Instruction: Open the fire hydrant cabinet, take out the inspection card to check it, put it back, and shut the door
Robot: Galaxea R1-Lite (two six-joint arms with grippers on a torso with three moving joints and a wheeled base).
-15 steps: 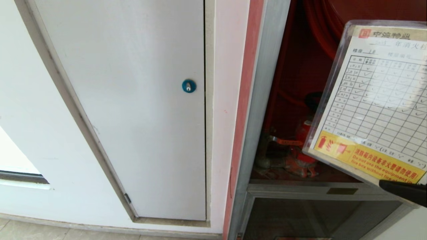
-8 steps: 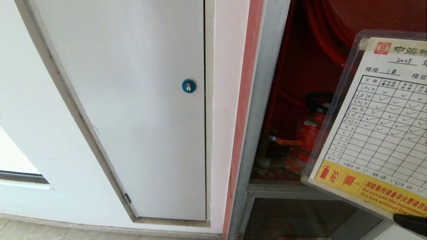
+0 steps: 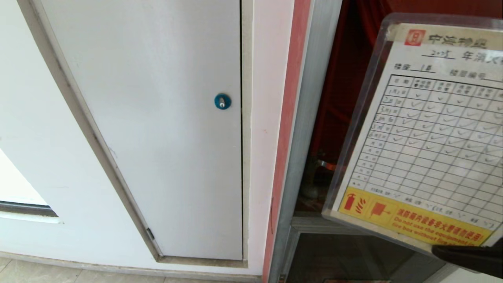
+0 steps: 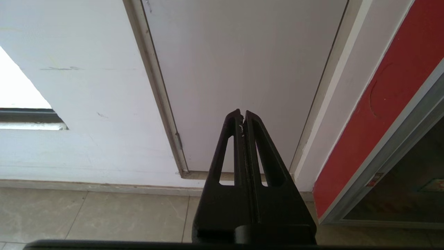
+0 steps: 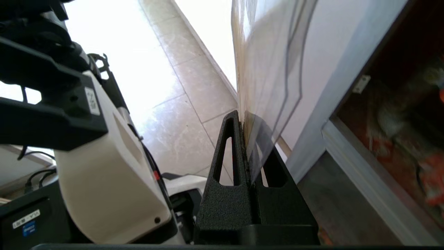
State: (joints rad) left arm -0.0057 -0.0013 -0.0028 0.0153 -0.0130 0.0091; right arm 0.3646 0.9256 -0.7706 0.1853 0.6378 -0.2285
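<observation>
On the left we see the white door (image 3: 157, 129) with its round blue lock (image 3: 222, 101), closed. Our left gripper (image 4: 242, 119) hangs before it, low near the floor (image 4: 97, 215), fingers pressed together on nothing. Further right, the fire hydrant cabinet (image 3: 314, 118) stands open, red inside, with metal fittings low down. Our right gripper (image 5: 244, 119) pinches the bottom edge of the inspection card (image 3: 428, 129), upright in its clear sleeve before the opening.

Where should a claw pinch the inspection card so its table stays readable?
Pinch the inspection card on its bottom yellow strip, coming from below. It is a thin flat sheet, and that margin holds no check marks. The right claw grips there now.
</observation>
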